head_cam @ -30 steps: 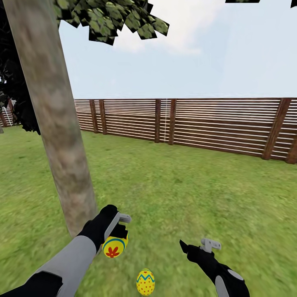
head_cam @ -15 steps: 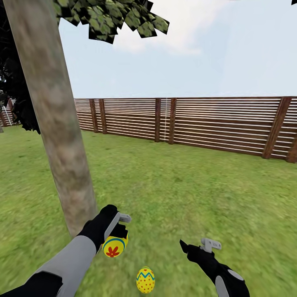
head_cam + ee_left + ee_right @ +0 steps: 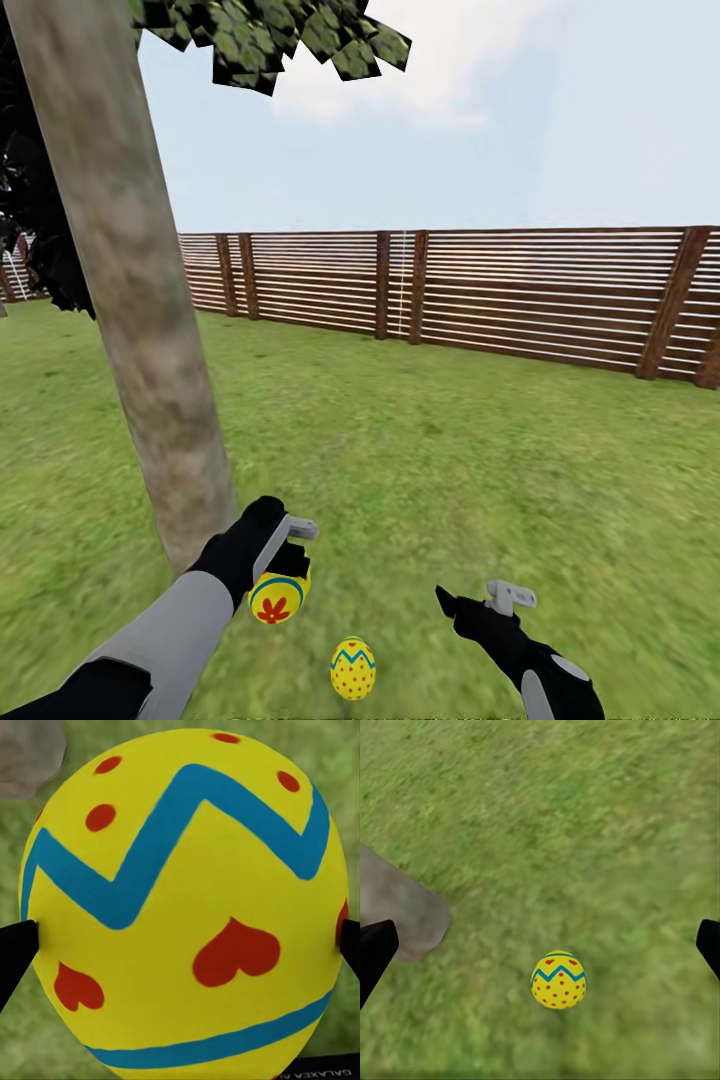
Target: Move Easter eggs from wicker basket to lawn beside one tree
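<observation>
Easter eggs are going down beside the tree, whose mottled grey-beige trunk leans up the left side of the head view with blocky green leaves at the top left. Just right of the trunk's foot, at lower left of centre, the left gripper hangs over the lawn, its two dark fingers clamped on a flower-marked egg. The left wrist view puts that egg close up, yellow with a blue zigzag, red dots and red hearts, with a dark fingertip at either side of it and grass behind. Below and slightly right, near the bottom edge of the head view, a dotted egg already lies on the grass near the tree; the right wrist view finds it low in its frame, with the trunk's base at left. At lower right of the head view the right gripper hovers over bare grass, fingers spread apart and holding nothing. A brown slatted fence crosses the background under pale sky.

The step in hand appears to be setting down a second egg beside the tree. The next move probably calls for lowering the left gripper until the egg meets the grass, clear of the dotted egg, then parting the fingers gently so it does not roll away. A third egg would remain to be fetched.
</observation>
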You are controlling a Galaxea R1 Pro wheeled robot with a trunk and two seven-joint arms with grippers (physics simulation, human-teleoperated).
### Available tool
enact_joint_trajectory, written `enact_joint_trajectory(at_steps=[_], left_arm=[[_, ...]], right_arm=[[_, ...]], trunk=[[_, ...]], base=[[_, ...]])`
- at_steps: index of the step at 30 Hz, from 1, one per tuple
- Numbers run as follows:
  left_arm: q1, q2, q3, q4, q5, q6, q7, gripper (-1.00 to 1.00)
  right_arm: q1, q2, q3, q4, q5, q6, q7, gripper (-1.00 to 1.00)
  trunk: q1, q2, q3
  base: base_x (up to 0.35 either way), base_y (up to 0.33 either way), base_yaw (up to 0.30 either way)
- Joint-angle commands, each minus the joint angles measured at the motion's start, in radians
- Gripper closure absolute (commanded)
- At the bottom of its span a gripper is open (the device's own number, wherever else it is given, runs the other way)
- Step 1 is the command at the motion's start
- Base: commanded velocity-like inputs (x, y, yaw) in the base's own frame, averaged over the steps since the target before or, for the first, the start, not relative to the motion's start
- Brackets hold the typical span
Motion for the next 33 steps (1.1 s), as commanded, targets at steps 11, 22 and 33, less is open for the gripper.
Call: enact_joint_trajectory(at_steps=[11, 22, 33], left_arm=[[-0.001, 0.0, -0.004, -0.001, 0.006, -0.004, 0.009, 1.0], [-0.001, 0.002, -0.007, 0.001, 0.002, -0.07, 0.009, 1.0], [-0.001, 0.002, -0.043, 0.034, 0.002, -0.122, 0.009, 1.0]], right_arm=[[-0.001, 0.001, -0.003, -0.001, -0.003, 0.006, 0.005, -1.0], [-0.001, 0.001, -0.003, -0.001, -0.003, 0.006, 0.006, -1.0], [-0.001, 0.001, -0.003, -0.001, -0.003, 0.006, 0.004, -1.0]], trunk=[[0.042, -0.078, -0.048], [0.084, -0.155, -0.095], [0.127, -0.232, -0.142]], base=[[0.0, 0.0, 0.0], [0.0, 0.0, 0.0], [0.0, 0.0, 0.0]])
